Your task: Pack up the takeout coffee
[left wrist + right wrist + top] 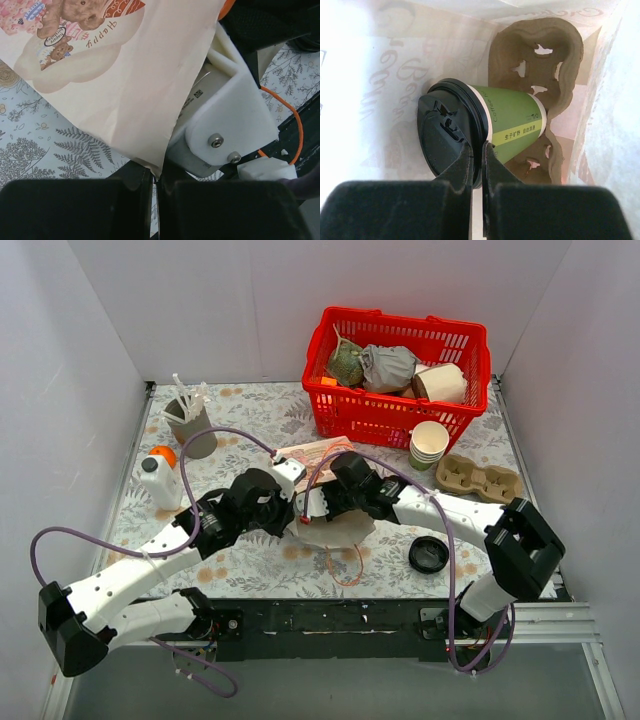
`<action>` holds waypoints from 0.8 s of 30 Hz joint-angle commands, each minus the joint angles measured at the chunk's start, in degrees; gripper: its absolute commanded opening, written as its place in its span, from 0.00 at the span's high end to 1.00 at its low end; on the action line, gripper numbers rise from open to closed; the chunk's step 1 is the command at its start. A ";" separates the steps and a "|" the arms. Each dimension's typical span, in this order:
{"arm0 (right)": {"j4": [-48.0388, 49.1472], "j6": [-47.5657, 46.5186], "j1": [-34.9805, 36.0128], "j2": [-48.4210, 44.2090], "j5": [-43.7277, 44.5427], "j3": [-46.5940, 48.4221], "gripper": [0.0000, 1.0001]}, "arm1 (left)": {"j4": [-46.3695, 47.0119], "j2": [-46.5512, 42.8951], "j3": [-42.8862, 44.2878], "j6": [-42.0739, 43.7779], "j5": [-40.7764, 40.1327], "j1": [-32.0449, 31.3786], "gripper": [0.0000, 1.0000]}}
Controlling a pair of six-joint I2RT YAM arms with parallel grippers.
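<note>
The takeout coffee (512, 127), a green paper cup with a black dome lid (445, 135), lies tilted inside a cream paper bag (365, 85), its base in a brown cardboard cup carrier (540, 60). My right gripper (477, 149) reaches into the bag and is shut on the lid's rim. My left gripper (156, 176) is shut on the bag's edge, with the bag (125, 85) spreading away from it over the table. In the top view both grippers meet at the bag (340, 528) in the middle of the table, and the cup is hidden inside it.
A red basket (400, 418) holding wrapped items stands at the back right. In front of it are stacked cream cups (429, 445), a second cardboard carrier (482, 478) and a loose black lid (428, 554). A grey holder (190, 428) and a white bottle (160, 482) stand at the left.
</note>
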 commanded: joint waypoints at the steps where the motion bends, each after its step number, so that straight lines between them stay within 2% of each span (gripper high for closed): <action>1: -13.96 2.83 0.06 -1.66 1.07 0.63 0.99 | 3.76 0.27 3.49 1.52 6.21 -0.73 1.00; 7: -11.06 3.63 0.15 -7.55 1.43 -3.15 0.99 | 3.76 2.64 4.01 0.38 5.77 -0.73 1.00; 14: -17.12 7.23 0.33 -8.26 11.00 -1.75 0.99 | 5.17 3.34 4.19 -0.32 5.42 -0.73 1.00; 17: -18.79 8.81 0.41 -8.78 11.27 -1.83 0.99 | 5.17 3.87 4.19 -0.76 3.93 -0.73 1.00; 21: -15.55 8.82 0.50 -11.95 8.99 -4.38 0.99 | 5.61 4.22 4.02 -0.94 4.72 -0.73 1.00; 24: -13.54 10.74 0.42 -14.14 11.35 -5.08 0.99 | 5.25 4.22 4.37 -1.38 3.93 -0.73 1.00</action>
